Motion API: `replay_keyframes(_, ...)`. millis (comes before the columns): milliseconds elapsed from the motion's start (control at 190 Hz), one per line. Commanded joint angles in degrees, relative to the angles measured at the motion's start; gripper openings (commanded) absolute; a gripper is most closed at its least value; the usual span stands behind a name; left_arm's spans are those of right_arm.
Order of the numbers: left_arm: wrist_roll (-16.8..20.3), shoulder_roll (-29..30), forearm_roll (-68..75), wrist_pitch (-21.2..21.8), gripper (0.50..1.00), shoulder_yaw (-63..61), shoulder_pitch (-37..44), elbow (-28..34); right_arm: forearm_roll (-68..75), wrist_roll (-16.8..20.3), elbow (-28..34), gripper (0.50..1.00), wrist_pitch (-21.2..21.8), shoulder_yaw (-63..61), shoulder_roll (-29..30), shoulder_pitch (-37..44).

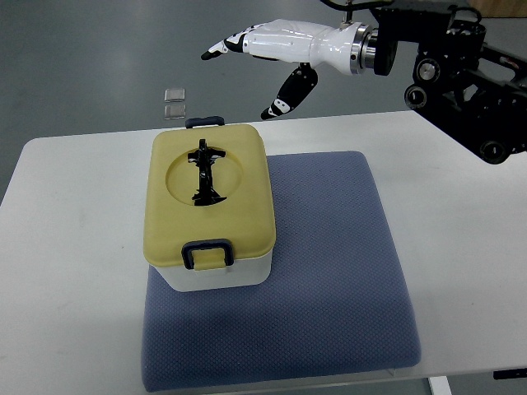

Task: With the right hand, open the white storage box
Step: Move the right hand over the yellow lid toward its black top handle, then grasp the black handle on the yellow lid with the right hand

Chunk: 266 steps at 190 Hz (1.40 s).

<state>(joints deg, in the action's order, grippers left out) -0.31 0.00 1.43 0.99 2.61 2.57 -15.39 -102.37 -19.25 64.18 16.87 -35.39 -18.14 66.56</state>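
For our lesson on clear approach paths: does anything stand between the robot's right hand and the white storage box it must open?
Nothing visible does. The right hand hovers open beyond the far end of the storage box, with only bare table between. The yellow lid is still closed.

Right hand [272,62] raised, fingers spread

Soft, even light fills the room from overhead, bright without harshness. The white table [461,214] looks nearly washed out, and a faint sheen lies on the box's yellow lid [247,222]. Shadows are weak and short. Focus stays sharp throughout, edges included.
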Motion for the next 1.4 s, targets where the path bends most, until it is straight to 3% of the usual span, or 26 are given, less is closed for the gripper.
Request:
replay_keyframes(0,0.0,0.0,0.0,0.0,1.0,0.0,0.0,0.0,-3.5,-0.5,0.2,0.928,-3.6,0.1,1.4,-2.2)
replay_keyframes(295,0.0,0.0,0.0,0.0,1.0,-0.1,0.0,0.0,-3.7,-0.5,0.4,0.928,-7.6,0.1,4.0,-6.6)
replay_keyframes(827,0.0,0.0,0.0,0.0,1.0,0.0,0.1,0.0,-3.6,-0.6,0.8,0.928,-8.3,-0.8,7.6,-9.7)
replay_keyframes(1397,0.0,0.0,-0.1,0.0,1.0,-0.1,0.1,0.0,-3.7,0.0,0.7,0.921,-12.4,-1.1,12.3,-13.5)
